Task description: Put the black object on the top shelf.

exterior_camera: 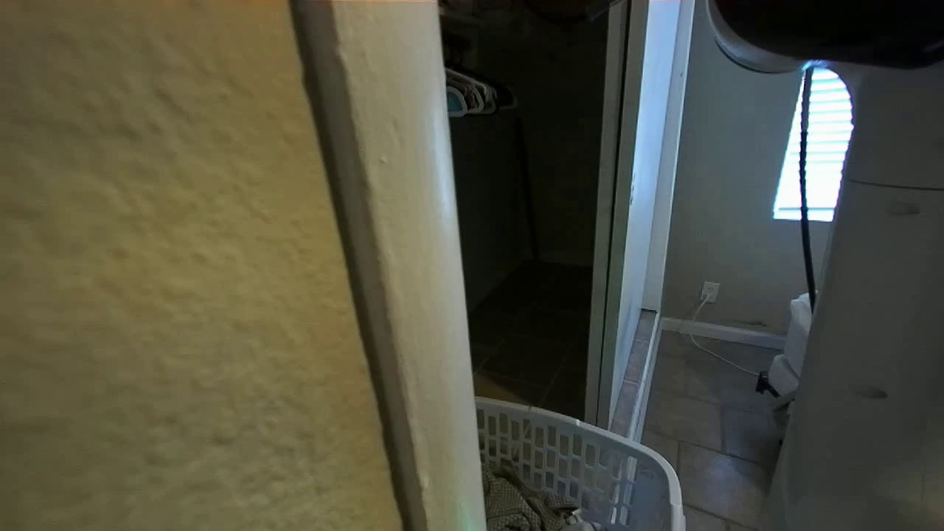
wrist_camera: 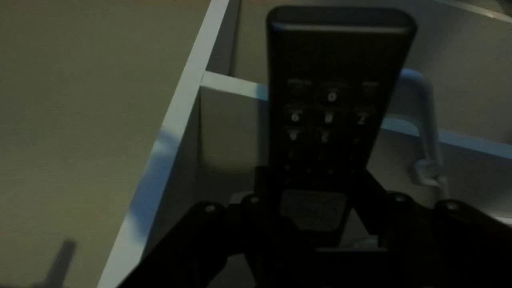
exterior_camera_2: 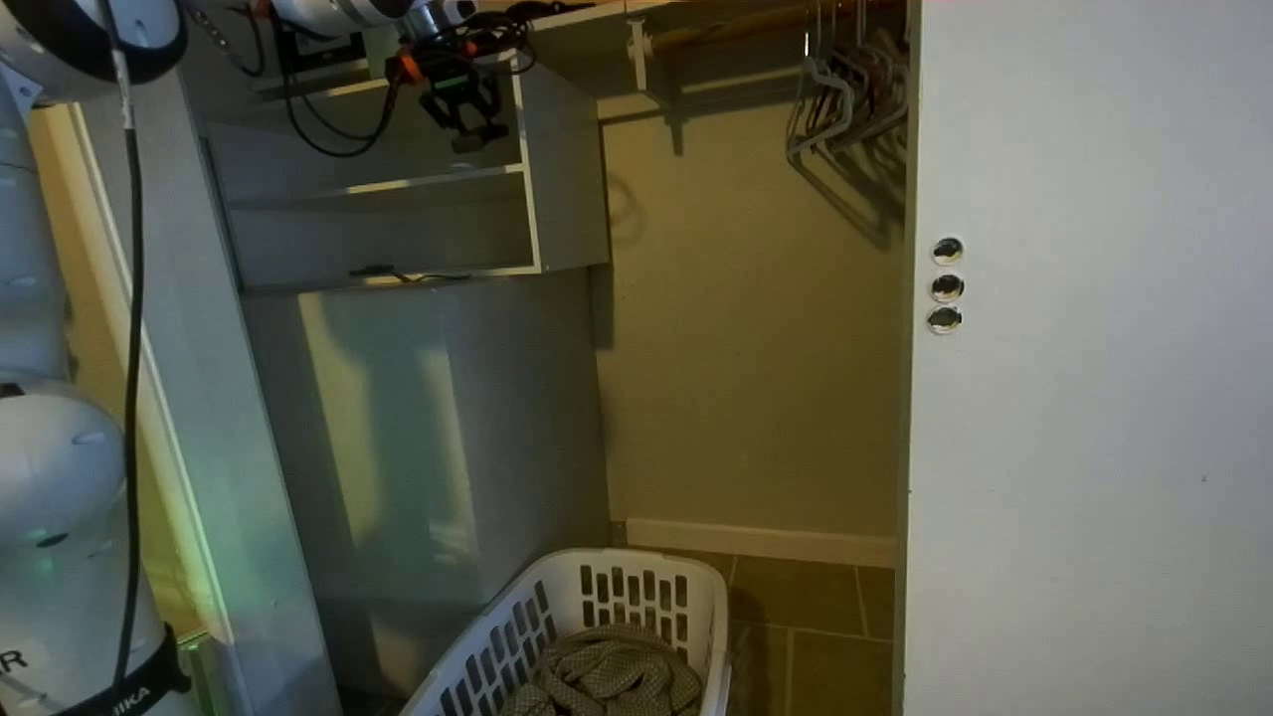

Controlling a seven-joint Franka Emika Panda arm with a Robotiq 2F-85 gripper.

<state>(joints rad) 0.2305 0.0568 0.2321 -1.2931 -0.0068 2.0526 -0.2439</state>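
My fingers (wrist_camera: 374,208) are clenched on the black object (wrist_camera: 320,120): its end with the display is between them, and its number keys stand out beyond my tips. In an exterior view I hang near the upright front edge of the shelf unit (exterior_camera_2: 565,179).

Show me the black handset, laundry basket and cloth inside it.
Black handset (wrist_camera: 324,124): wrist view, keypad.
Laundry basket (exterior_camera_2: 641,558): in an exterior view, far rim.
Cloth (exterior_camera_2: 617,671): in an exterior view, middle folds.
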